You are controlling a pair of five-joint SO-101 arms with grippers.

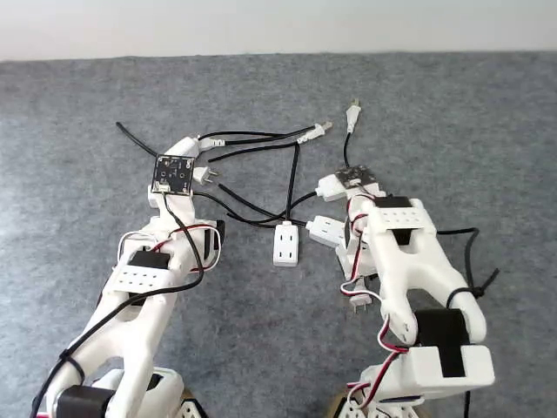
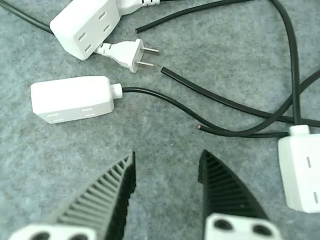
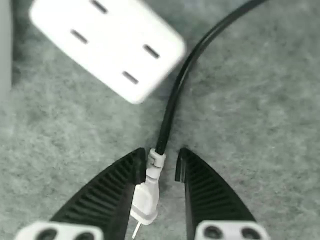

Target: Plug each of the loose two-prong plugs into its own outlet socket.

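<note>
My right gripper (image 3: 161,151) is open and straddles a white two-prong plug (image 3: 146,195) on the grey mat. The plug leans against one finger (image 3: 125,180), with a gap to the other, and its black cord (image 3: 175,95) runs away past a white outlet block (image 3: 107,45). My left gripper (image 2: 167,157) is open over bare mat with nothing between its fingers. Ahead of it lie a loose white plug (image 2: 125,52) with bare prongs and two outlet blocks (image 2: 72,99) (image 2: 87,25). From above, two more loose plugs (image 1: 352,113) (image 1: 318,131) lie at the far middle.
A third outlet block (image 2: 300,170) sits beside the left gripper. Black cords (image 1: 261,209) cross the mat between the arms, around an outlet block (image 1: 286,244) in the middle. Cut cord ends (image 2: 165,71) lie loose. Open grey mat (image 1: 487,122) stretches at the far right.
</note>
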